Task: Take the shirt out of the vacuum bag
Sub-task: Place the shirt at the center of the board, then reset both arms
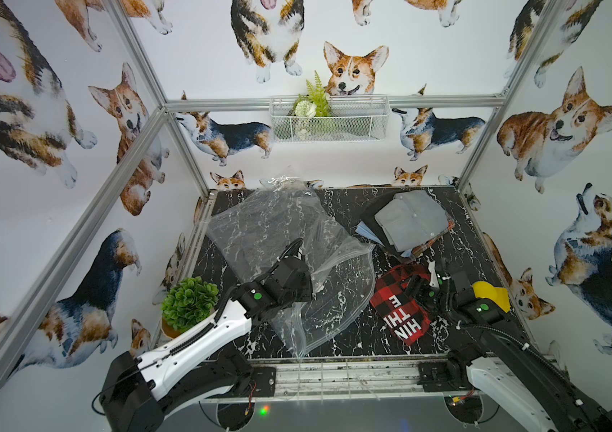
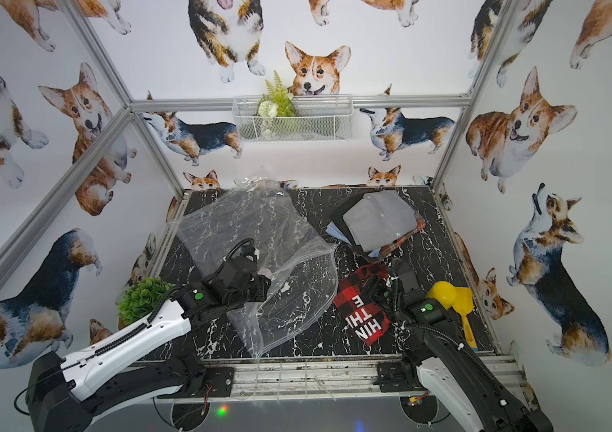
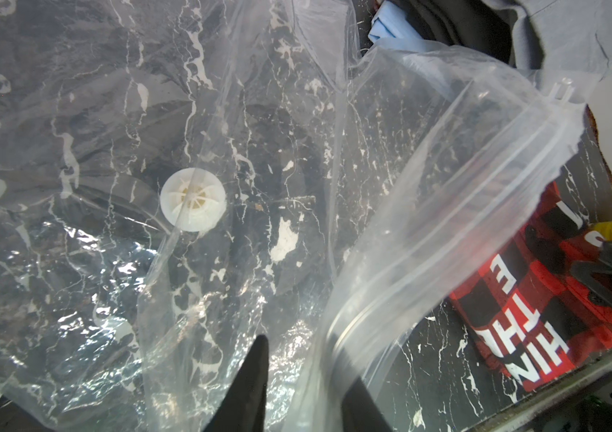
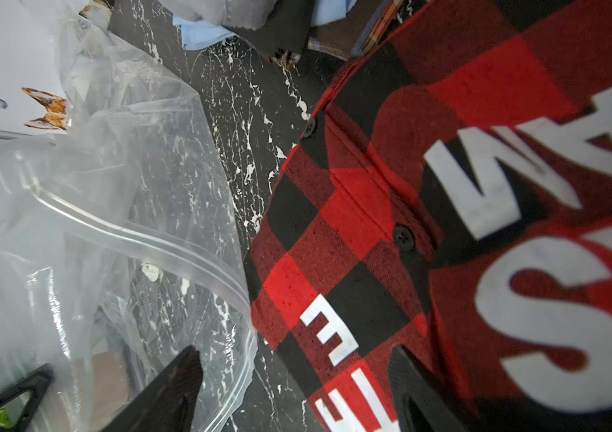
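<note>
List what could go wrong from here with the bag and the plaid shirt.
1. The zip edge of the vacuum bag runs between the open fingers of the left end effector; lifting away may snag and drag it.
2. The right end effector straddles the edge of the plaid shirt; a retreat could catch and unfold the fabric.

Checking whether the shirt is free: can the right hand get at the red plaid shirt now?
Probably yes. The red plaid shirt lies outside the vacuum bag, uncovered, with the open right hand directly over its edge.
</note>
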Action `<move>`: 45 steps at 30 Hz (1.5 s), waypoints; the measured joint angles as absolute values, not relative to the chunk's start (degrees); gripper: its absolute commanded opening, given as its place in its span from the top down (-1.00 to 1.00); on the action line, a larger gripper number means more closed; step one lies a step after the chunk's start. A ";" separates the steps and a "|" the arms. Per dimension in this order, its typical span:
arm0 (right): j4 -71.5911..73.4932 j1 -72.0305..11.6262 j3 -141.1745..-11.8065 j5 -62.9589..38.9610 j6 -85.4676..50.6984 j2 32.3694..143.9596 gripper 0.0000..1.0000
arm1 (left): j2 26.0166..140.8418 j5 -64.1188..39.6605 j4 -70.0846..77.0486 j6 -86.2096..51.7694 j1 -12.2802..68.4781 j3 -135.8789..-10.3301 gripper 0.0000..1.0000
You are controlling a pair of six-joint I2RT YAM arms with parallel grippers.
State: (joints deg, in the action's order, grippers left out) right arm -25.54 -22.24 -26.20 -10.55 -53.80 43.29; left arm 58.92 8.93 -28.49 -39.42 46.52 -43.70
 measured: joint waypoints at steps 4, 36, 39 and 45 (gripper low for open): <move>-18.98 -22.24 -23.03 -8.99 -52.47 49.52 -0.64 | 59.33 8.88 -28.56 -39.42 46.52 -43.68 0.14; -22.37 -22.04 -38.87 -1.74 -44.34 51.09 -0.99 | 44.75 9.04 -18.09 -34.20 46.52 -43.68 -1.00; -25.78 -22.00 -43.68 -0.47 -40.60 53.80 -0.99 | 41.36 14.28 -16.32 -32.08 46.52 -43.66 -1.00; -30.20 -22.00 -55.57 6.70 -32.51 59.68 -0.99 | 43.03 31.83 -15.73 -22.13 43.33 -47.35 -1.00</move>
